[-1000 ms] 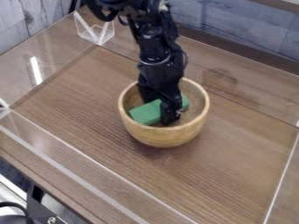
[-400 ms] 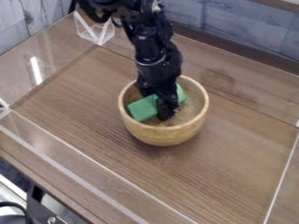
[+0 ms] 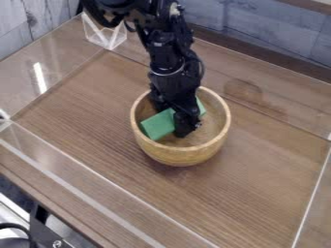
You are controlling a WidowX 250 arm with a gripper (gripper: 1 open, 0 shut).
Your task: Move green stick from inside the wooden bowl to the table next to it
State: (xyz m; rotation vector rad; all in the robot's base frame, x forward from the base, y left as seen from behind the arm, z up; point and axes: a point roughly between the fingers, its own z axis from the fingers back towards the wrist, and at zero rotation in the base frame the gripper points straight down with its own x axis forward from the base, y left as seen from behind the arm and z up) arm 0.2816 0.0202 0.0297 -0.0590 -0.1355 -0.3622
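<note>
Green rectangular stick sits inside the round tan wooden bowl, black gripper seemingly pinched on it; if I lift off-centre, it could catch the rim and slip.

The stick is bright green, the bowl light tan, the tabletop brown with streaky wood grain, the arm black.

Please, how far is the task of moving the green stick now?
The gripper is already down inside the wooden bowl, around the green stick, and seems to be gripping it. Lifting it out and placing it on the table are left.
</note>
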